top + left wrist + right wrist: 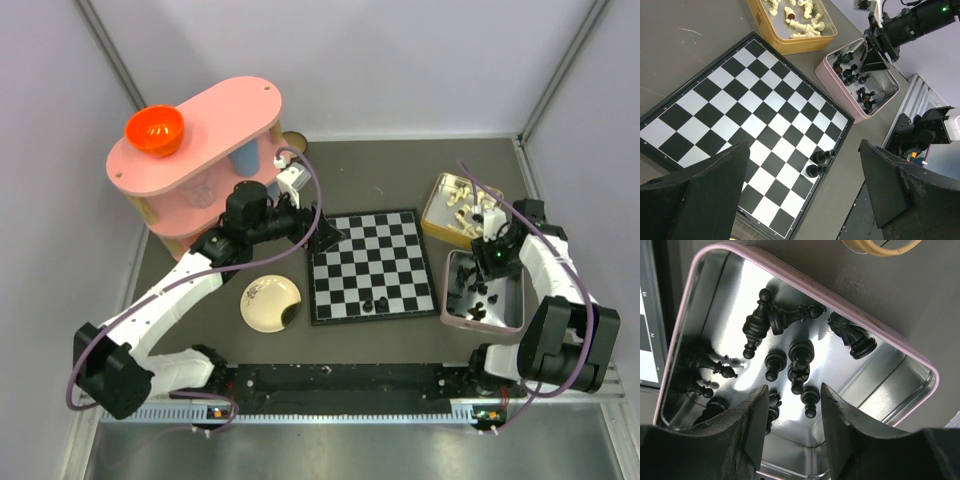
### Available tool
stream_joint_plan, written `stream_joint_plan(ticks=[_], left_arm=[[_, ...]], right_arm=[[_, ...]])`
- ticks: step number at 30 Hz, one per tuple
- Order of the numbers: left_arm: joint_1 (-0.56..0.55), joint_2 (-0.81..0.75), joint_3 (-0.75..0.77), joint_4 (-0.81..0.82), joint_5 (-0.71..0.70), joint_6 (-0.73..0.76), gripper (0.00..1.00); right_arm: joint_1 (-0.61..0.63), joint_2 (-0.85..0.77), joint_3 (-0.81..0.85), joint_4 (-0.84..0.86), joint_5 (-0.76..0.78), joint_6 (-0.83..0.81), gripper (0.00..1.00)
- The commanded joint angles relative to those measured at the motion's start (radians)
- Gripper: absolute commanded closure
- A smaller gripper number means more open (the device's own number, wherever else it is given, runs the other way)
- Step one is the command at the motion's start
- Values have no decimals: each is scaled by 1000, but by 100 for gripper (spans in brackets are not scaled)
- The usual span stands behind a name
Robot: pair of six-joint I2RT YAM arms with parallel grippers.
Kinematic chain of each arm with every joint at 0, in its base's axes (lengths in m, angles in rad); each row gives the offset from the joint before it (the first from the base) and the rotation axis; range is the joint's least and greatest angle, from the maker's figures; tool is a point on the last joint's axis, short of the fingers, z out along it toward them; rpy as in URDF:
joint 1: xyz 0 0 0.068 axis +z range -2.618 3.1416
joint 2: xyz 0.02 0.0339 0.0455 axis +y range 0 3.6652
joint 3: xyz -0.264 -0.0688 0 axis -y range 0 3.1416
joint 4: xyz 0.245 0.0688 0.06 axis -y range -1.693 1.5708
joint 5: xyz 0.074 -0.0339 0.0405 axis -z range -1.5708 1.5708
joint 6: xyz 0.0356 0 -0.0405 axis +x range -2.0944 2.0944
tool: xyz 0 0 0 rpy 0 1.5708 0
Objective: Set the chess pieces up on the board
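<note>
Glossy black chess pieces (800,357) lie mostly in a heap inside a shiny metal tin with a pink rim (840,92), which sits on the dark grey worktop (400,170) just right of the flat black-and-white checked board (372,250). I count roughly ten in the tin, though reflections in its walls blur the tally. Two more stand side by side on the board, close to its near edge; every other check lies uncovered.

One yellow tin (800,45) of cream-white chessmen (800,15) sits beyond the pink one, too jumbled to count. One round cream plate (265,300) rests left of the board, near but apart. One pink oval shelf unit (200,130) stands at the far left with an orange bowl (154,130) on top.

The right gripper (792,440) hangs over the pink tin, fingers parted, grasping nothing, with two pawns showing in the gap below. The left gripper (800,200) hovers by the board's far left corner, spread wide and released.

Only the right wrist view shows the tin's pieces singly: a knight, tall pieces lying crossed, and pawns. The left wrist view alone shows the two pieces on the board clearly. From overhead, a strip of bare worktop runs between the board and the arm bases, and the pink tin nearly touches the board's border.
</note>
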Motion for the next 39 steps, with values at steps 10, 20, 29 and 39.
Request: stream_joint_plan(ticks=[10,20,29,39], left_arm=[[-6,-68,-37,71,-12,-16,4],[-4,-69,-40,69,-18,-15,4],[-6,-77,-41,69,-20,-15,4],[-4,-100,-63,60,-46,-3,4]], right_arm=[[-10,70,-28,120,31,-3,64],[-8,73,-45,136,13,-7,78],[-8,-12,-32,91,24,-52,91],[51,-195,98,-122,-90,-139,92]])
